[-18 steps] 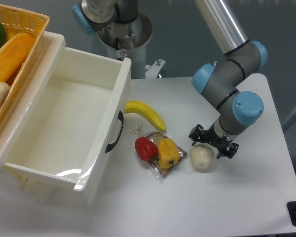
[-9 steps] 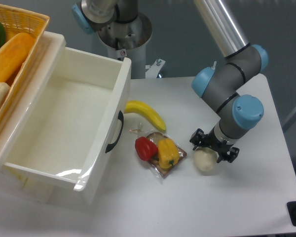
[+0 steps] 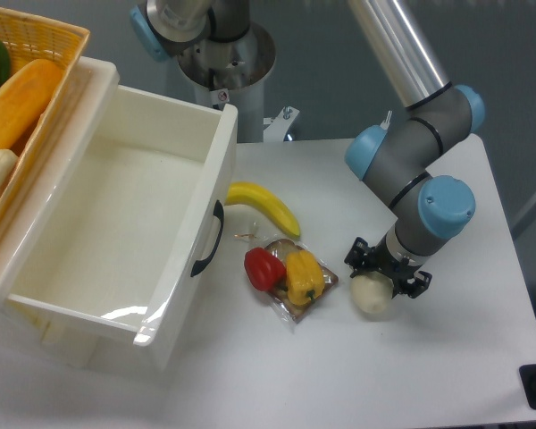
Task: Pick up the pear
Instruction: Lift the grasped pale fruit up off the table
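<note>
The pear is a pale cream roundish fruit lying on the white table, right of the wrapped peppers. My gripper points straight down onto it, with its black fingers spread on the pear's left and right. The jaws look open around the pear's upper part. The wrist hides the top of the pear, and its stem does not show.
A plastic pack with a red pepper and a yellow pepper lies just left of the pear. A banana lies behind it. A big white bin stands at left, with a wicker basket of vegetables beyond.
The gripper has come down over the pear, and its fingers now sit lower around it. The pear has shifted slightly right and toward the table's front.
</note>
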